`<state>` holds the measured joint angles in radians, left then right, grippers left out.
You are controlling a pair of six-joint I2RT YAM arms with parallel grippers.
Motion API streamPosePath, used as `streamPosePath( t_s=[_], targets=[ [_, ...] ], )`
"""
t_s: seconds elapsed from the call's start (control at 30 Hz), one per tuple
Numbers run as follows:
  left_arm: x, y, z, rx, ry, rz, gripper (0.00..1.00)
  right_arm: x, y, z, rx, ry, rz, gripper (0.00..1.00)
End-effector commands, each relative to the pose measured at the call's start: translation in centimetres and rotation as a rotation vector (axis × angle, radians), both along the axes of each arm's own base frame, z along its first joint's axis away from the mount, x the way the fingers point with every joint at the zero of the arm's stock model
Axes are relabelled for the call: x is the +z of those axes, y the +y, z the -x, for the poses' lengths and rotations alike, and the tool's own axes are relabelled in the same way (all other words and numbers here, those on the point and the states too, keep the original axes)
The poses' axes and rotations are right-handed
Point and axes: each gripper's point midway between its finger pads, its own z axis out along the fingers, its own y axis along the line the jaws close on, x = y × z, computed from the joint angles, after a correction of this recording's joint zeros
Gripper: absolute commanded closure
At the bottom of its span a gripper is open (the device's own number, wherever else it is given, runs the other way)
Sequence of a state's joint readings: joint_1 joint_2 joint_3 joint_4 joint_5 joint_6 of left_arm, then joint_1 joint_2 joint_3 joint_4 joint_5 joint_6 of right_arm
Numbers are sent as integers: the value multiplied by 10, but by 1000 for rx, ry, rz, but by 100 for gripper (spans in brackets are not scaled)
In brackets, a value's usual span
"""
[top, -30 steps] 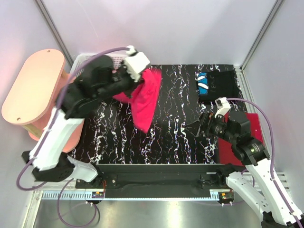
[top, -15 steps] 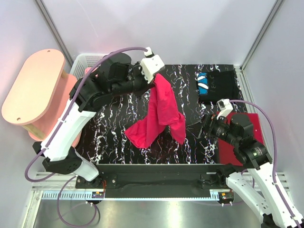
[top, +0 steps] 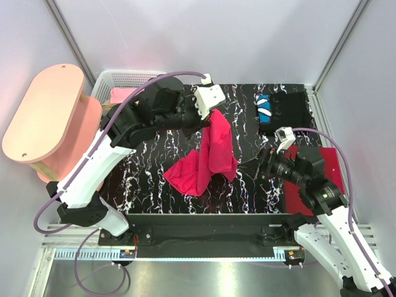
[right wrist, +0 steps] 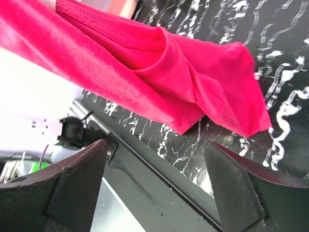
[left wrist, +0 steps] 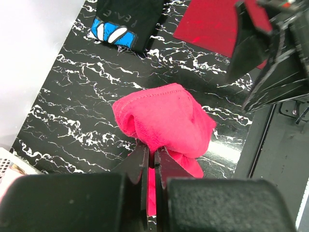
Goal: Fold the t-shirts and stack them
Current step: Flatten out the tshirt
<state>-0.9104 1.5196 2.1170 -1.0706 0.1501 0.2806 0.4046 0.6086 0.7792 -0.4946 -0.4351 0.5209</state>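
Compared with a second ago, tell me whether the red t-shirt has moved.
Yes. Pinched in the left gripper, the red t-shirt has swung right, away from the white basket toward the middle of the mat, its lower end now lying there.

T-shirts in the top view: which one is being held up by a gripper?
The crimson-red t-shirt, pinched in the shut left gripper and hanging from it; the black t-shirt lies folded, untouched.

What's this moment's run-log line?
left gripper: shut on crimson t-shirt, hanging, lower end on table | right gripper: open, empty, facing it | black t-shirt: lying far right
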Motion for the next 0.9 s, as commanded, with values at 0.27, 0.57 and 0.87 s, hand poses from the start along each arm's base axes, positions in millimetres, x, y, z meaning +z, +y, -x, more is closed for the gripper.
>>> streamPosePath(
  t_s=[0.27, 0.57, 0.87],
  targets=[
    [16, -14, 9, -45, -22, 47, 100, -37, 54, -22, 247, -47, 1, 13],
    [12, -16, 9, -47, -24, 35, 100, -30, 66, -24, 278, -61, -16, 20],
    [9, -17, 6, -36, -31, 21, 100, -23, 71, -17, 294, -46, -40, 87]
  ],
)
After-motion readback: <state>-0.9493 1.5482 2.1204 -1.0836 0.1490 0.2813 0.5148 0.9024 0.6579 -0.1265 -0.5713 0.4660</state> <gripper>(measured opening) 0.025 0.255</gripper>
